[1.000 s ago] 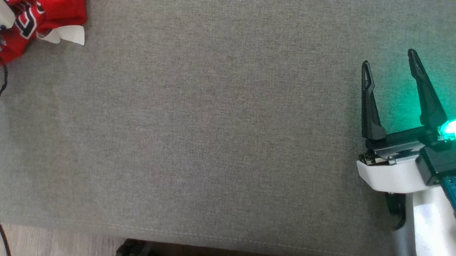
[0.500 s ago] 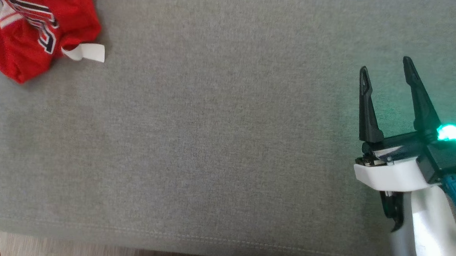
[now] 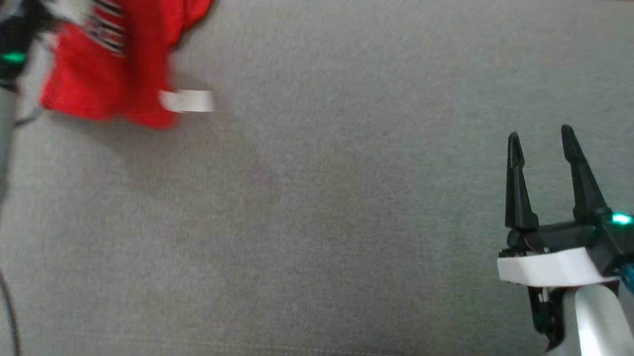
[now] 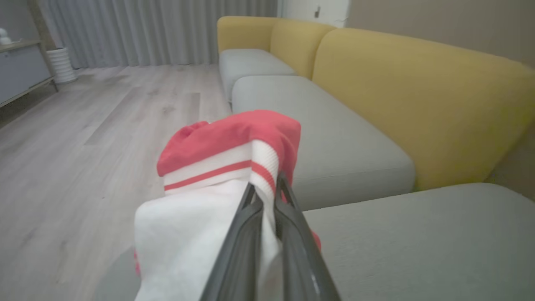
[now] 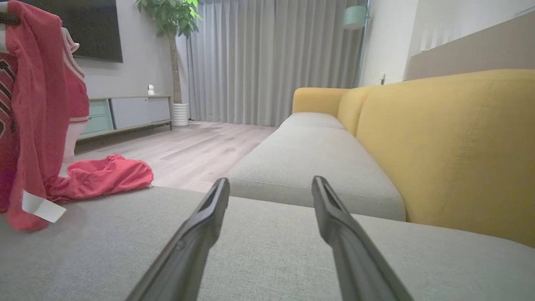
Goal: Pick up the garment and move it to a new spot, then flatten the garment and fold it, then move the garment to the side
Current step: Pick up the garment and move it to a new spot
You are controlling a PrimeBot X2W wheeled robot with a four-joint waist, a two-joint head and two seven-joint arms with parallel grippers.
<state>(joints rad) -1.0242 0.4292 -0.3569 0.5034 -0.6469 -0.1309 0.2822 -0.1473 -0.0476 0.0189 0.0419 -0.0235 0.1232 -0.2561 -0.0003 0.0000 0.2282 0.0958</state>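
Motion blur smears the head view's upper left, where the frame edge cuts off the garment (image 3: 124,57). It is a red jersey with white striped trim and a white tag (image 3: 186,101), hanging bunched over the left end of the grey cushion (image 3: 315,226). The left gripper (image 4: 265,184) is clamped on its ribbed white edge. The right gripper (image 3: 540,142) hovers low at the right, fingers apart.

A home living room: yellow sofa (image 5: 451,146), curtains (image 5: 250,62), potted plant (image 5: 169,14).

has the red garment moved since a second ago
yes, the garment, held by the left gripper, has shifted right, farther in over the grey cushion
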